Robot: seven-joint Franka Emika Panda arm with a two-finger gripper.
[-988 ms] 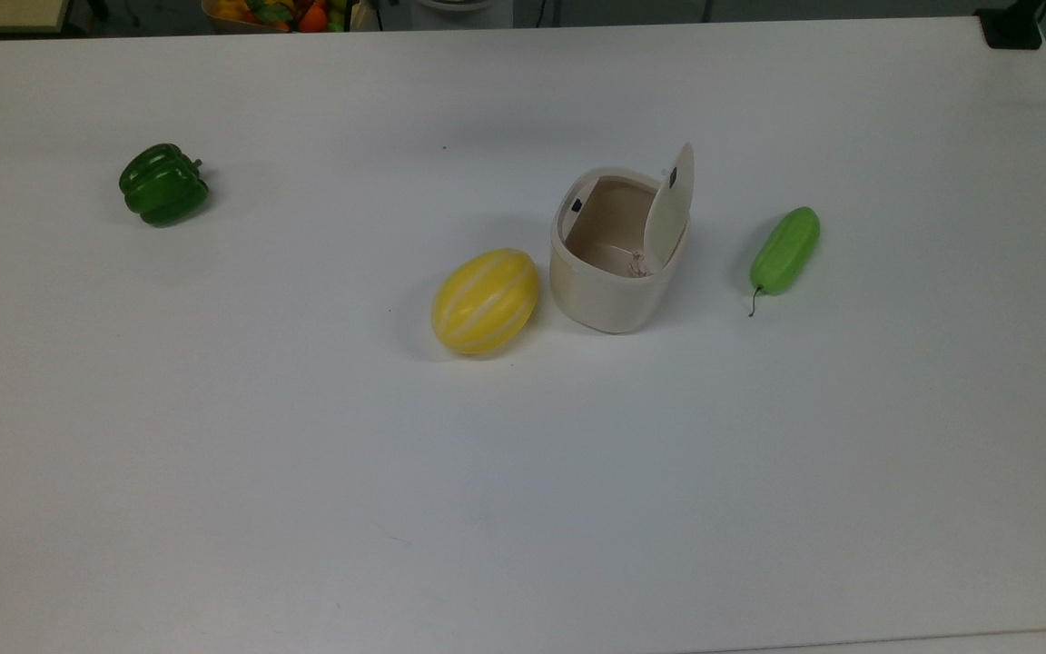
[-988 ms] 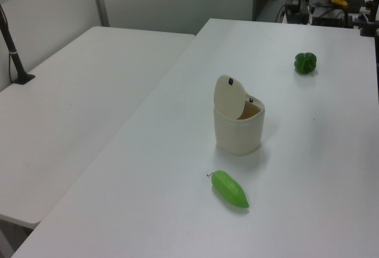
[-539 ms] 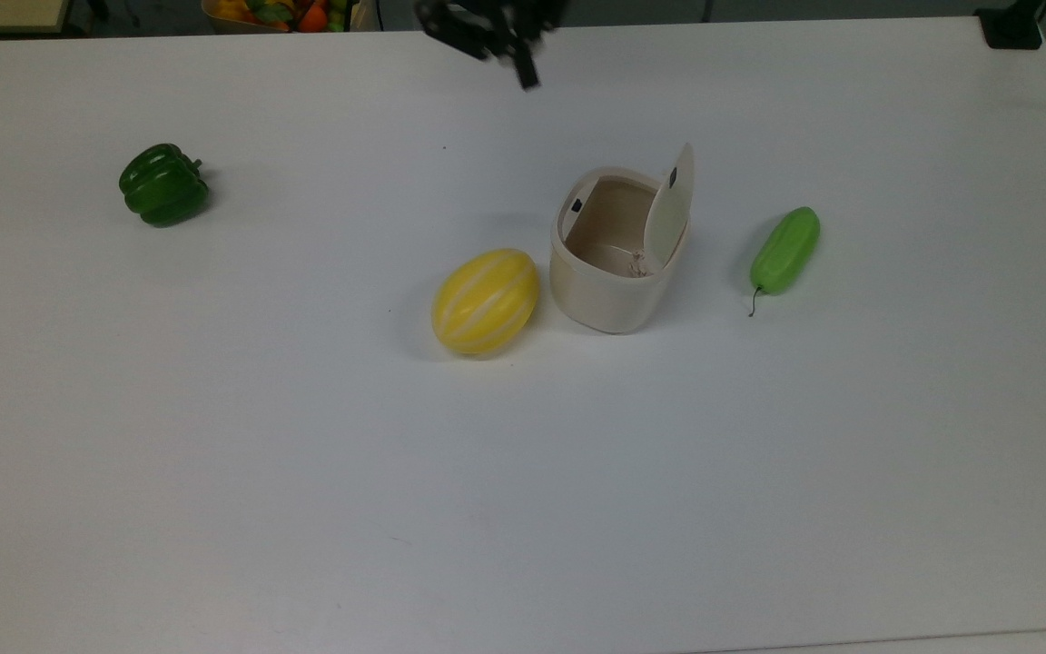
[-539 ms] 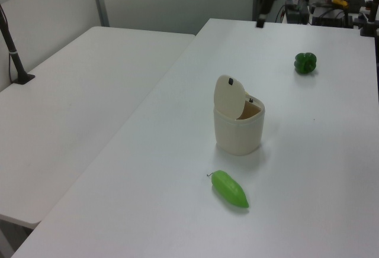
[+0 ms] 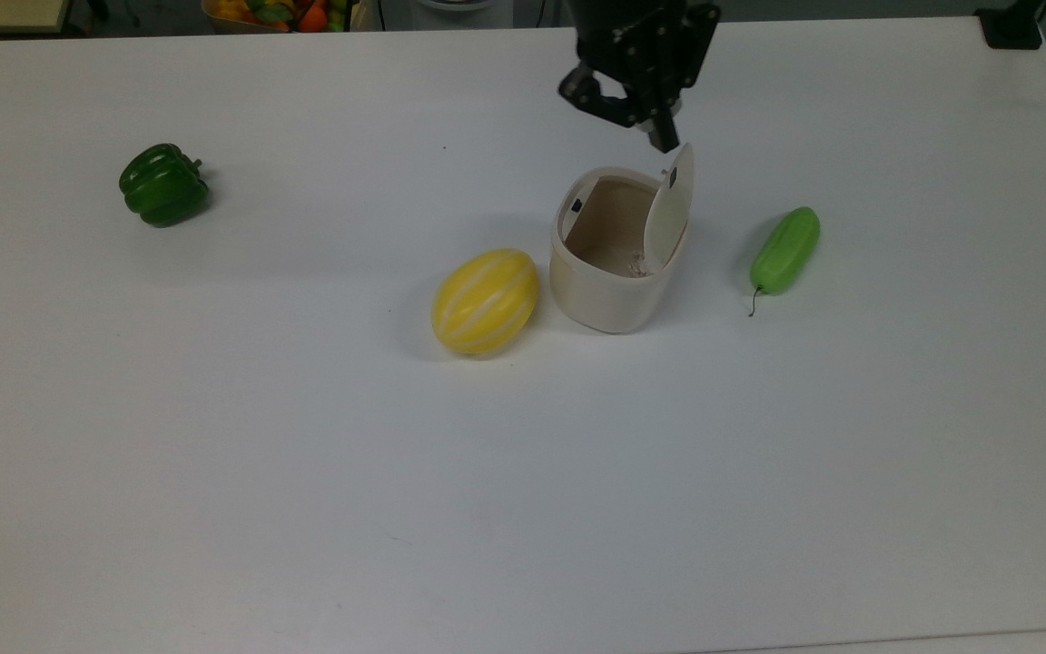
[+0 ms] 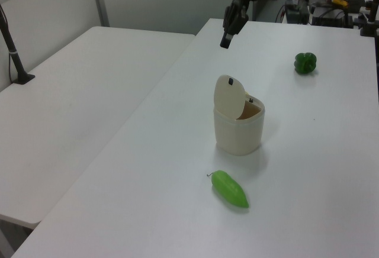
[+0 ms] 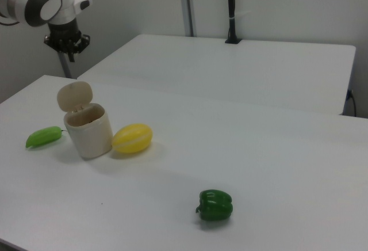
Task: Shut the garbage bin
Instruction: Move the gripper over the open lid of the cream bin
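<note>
The garbage bin [image 5: 609,295] is a cream tub near the table's middle, also seen in the left view [image 6: 238,134] and the right view [image 7: 89,134]. Its flat lid [image 5: 673,204] stands up nearly vertical on the top view's right side, so the inside is open to view. My black gripper [image 5: 666,138] hangs just above and behind the lid's top edge, shut, with nothing in it. In the left view the gripper [image 6: 225,43] is above and behind the lid [image 6: 229,96]. In the right view the gripper [image 7: 69,72] is right over the lid [image 7: 75,95].
A yellow melon [image 5: 485,301] lies against the bin on the top view's left. A light green pod [image 5: 785,250] lies to the top view's right, and a green bell pepper [image 5: 163,184] sits far to the top view's left. A second white table [image 6: 77,104] adjoins this one.
The gripper came in from the top view's upper edge, then moved right and down to just above the raised lid. The bin, lid and fruit have not moved.
</note>
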